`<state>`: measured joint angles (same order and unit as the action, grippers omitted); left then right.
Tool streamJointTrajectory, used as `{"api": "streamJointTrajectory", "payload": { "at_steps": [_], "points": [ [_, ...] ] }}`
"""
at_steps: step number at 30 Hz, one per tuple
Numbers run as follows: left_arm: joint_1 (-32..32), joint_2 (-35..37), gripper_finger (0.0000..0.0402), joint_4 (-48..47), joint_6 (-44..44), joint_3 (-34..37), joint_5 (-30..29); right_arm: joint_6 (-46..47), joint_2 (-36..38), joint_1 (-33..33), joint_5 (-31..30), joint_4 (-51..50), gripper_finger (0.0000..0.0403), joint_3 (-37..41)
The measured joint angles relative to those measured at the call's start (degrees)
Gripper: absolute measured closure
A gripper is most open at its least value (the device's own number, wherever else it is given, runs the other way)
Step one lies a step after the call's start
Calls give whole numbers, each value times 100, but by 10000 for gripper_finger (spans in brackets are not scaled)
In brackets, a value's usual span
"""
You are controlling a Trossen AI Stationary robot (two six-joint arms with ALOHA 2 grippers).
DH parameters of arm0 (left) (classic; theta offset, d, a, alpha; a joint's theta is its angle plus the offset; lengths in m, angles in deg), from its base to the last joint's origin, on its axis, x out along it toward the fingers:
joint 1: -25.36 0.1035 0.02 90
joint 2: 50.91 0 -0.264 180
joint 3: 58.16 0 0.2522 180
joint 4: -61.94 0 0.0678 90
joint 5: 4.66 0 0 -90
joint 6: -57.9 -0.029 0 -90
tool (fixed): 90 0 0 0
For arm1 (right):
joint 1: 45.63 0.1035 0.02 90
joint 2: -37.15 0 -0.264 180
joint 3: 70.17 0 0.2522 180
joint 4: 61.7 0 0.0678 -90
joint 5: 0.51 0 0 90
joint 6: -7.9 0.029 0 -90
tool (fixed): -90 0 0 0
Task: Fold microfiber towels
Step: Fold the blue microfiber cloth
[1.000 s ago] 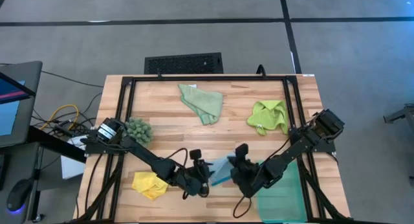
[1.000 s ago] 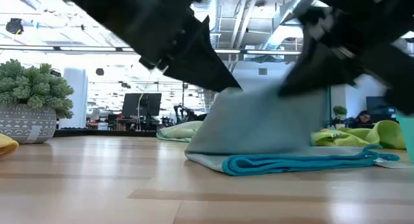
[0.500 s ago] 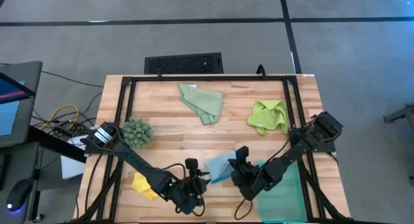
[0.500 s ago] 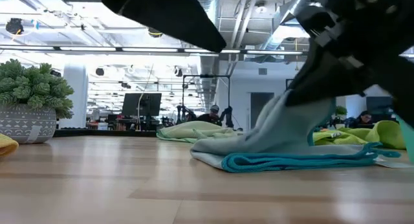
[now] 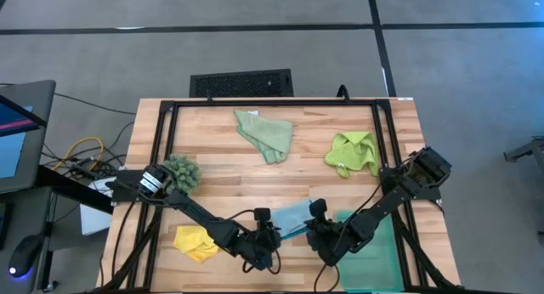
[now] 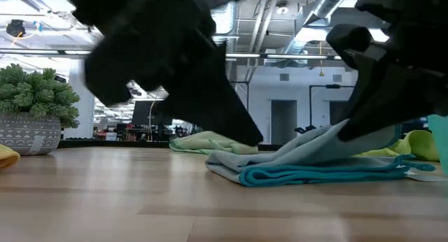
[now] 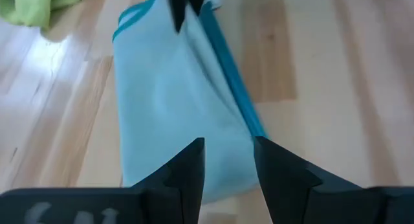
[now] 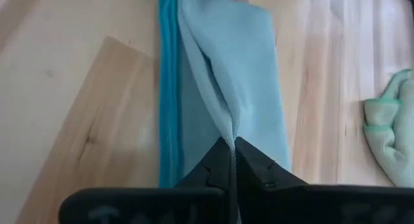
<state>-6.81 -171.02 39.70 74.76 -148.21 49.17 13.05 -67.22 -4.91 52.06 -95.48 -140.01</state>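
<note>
Right gripper pinching edge of light blue towel, fingers pressed together on fabric, lifting it off front middle of wooden table. Left gripper spread apart, nothing between fingers, hovering over same towel's other end. Tip imo: keep lifted edge taut, lay it square over teal-trimmed edge, then press flat. Sage towel and lime towel wait at back, yellow towel front left. Room behind: open office, monitors, ceiling ducts.

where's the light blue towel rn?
High view: the light blue towel lies near the table's front edge, between the left gripper and the right gripper, which pinches its edge.
</note>
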Motion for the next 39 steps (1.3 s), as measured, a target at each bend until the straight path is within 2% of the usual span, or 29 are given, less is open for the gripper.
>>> {"api": "streamJointTrajectory", "payload": {
  "at_steps": [7,11,16,21,24,27,30,34,36,39],
  "points": [
    [82,-38,274,-89,201,0,3,49,1,1,18,-321,375,1],
    [75,-38,274,-54,224,-4,11,133,1,3,174,-365,363,1],
    [76,-38,274,-58,269,-4,37,226,39,27,261,-402,317,1],
    [80,-38,274,-24,280,-4,47,314,379,133,393,-421,261,1],
    [132,-38,274,232,334,-4,366,702,676,51,645,-398,248,1],
    [267,-38,274,391,466,-7,815,1058,794,-205,941,-356,268,-1],
    [427,-93,274,280,689,-13,1084,1265,669,-513,1287,-367,319,-1],
    [545,-189,274,141,870,-20,1647,1287,274,-838,2056,-368,389,-1],
    [540,-180,274,87,878,-26,1730,1289,112,-925,2357,-373,389,3],
    [541,-106,274,9,875,-19,1871,1291,47,-990,2549,-349,367,-22]
  ]
}}
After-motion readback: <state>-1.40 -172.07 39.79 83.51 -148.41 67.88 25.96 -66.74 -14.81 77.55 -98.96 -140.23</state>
